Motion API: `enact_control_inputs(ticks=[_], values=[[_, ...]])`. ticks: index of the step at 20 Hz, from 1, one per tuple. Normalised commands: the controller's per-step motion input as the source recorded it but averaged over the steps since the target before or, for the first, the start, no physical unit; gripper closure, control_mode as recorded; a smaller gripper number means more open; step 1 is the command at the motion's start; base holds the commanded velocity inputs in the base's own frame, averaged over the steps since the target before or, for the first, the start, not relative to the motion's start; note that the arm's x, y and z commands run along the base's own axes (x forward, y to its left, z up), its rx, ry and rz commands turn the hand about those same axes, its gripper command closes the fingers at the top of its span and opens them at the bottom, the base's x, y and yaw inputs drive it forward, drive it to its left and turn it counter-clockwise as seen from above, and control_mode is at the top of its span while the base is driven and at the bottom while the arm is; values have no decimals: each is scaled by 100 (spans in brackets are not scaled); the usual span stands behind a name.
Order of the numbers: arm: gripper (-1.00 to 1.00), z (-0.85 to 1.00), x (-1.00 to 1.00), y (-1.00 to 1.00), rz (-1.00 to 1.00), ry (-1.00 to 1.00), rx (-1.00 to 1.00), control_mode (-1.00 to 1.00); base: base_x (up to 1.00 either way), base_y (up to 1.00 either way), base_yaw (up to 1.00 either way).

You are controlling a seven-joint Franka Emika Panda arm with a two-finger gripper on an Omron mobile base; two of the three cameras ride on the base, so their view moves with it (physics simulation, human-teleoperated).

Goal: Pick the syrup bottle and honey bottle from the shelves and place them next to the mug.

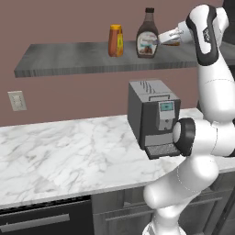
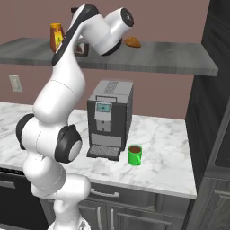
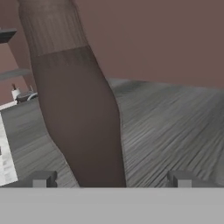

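The dark brown syrup bottle [image 1: 148, 34] stands upright on the grey shelf [image 1: 69, 57], with the slimmer amber honey bottle [image 1: 115, 40] to its left. My gripper [image 1: 159, 39] is at the syrup bottle's right side, level with its label. In the hand view the syrup bottle [image 3: 83, 122] rises very close, between my open fingertips [image 3: 41, 179] and left of centre; nothing is gripped. From the right base view my arm covers most of the syrup bottle [image 2: 81, 48], beside the honey bottle [image 2: 55, 37]. The green mug [image 2: 134, 154] sits on the marble counter [image 2: 170, 157].
A grey coffee machine [image 1: 153, 117] stands on the counter below the shelf, just left of the mug. A brown pastry [image 2: 133, 42] lies on the shelf [image 2: 157, 58] right of my hand. A dark tall cabinet [image 2: 211, 112] closes off the right side.
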Motion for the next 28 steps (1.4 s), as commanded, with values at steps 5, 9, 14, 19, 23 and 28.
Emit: enact_control_inputs(ticks=[5, 9, 14, 19, 23, 28], values=[[-100, 0, 0, 4, 0, 0, 0, -100, 0, 0, 0], [-100, 0, 0, 3, 0, 0, 0, -100, 0, 0, 0], [-100, 0, 0, 6, 0, 0, 0, -100, 0, 0, 0], [-100, 0, 1, 10, 0, 0, 0, -100, 0, 0, 0], [-100, 0, 4, 4, 0, 0, 0, -100, 0, 0, 0], [-100, 0, 1, 0, 0, 0, 0, -100, 0, 0, 0]])
